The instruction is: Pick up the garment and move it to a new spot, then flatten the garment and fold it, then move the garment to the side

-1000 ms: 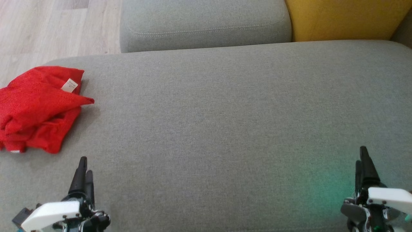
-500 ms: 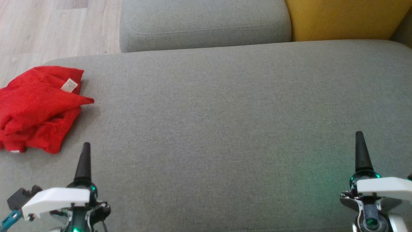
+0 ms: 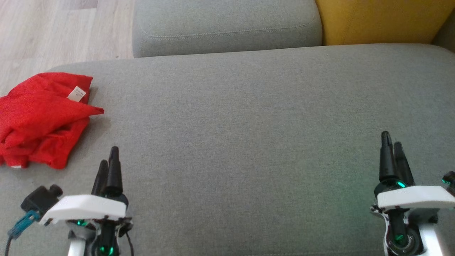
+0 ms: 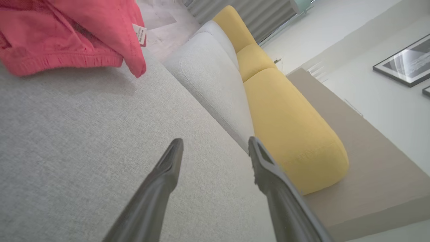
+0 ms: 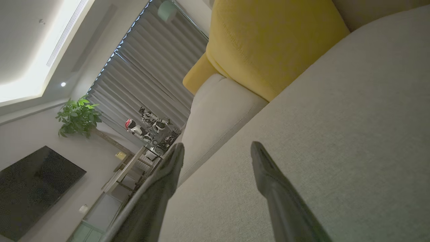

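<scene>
Nearest, the left pincer (image 3: 108,155) hangs over the seat's (image 3: 249,124) near left corner, released, its fingers spread and empty. The right pincer (image 3: 391,138), likewise spread and empty, hangs over the near right corner. Farther in, the red garment (image 3: 39,113) lies roughly folded at the seat's left edge, white label (image 3: 76,94) up, apart from both pincers. Beyond the far edge sit a grey cushion (image 3: 224,25) and a yellow cushion (image 3: 380,19).

Soft even daylight, perhaps slightly hazy

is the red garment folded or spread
Folded, loosely: the red cloth garment lies in overlapping layers at the left end of the grey fabric seat, white tag on top.
</scene>
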Robot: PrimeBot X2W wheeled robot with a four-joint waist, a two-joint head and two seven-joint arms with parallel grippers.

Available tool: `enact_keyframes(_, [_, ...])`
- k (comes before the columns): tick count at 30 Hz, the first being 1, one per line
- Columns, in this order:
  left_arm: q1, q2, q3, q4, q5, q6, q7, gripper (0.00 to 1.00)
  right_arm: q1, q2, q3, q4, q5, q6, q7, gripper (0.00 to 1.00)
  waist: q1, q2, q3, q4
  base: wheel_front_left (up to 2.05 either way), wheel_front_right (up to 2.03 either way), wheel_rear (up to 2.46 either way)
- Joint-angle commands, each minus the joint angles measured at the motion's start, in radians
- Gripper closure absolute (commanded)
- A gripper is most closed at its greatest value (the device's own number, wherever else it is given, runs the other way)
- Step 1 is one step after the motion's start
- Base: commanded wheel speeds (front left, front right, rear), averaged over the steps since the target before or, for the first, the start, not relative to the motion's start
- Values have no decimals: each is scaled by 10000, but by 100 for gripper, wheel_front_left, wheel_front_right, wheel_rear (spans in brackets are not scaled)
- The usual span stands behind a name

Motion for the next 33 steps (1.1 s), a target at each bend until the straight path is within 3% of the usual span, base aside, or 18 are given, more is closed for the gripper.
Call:
enact_keyframes(1, [-522, 174, -16, -461, 445, 121, -110, 0, -550, -66, 201, -482, -467, -3, -171, 0, 0, 0, 5, 1, 0, 0, 0])
enact_keyframes(6, [-595, 422, -542, -721, 1425, 537, -256, 0, -514, -70, 349, -579, -1422, -4, -319, 0, 0, 0, 14, -6, 0, 0, 0])
enact_keyframes(18, [-862, 1368, -2215, -711, 3336, 2048, -607, 0, -525, -78, 649, -783, -3831, -4, -673, 0, 0, 0, -28, -81, 0, 0, 0])
enact_keyframes(33, [-1303, 2255, -4013, -539, 4956, 3640, -1016, 0, -448, -88, 706, -1027, -5334, -5, -1086, 0, 0, 0, -116, -151, 0, 0, 0])
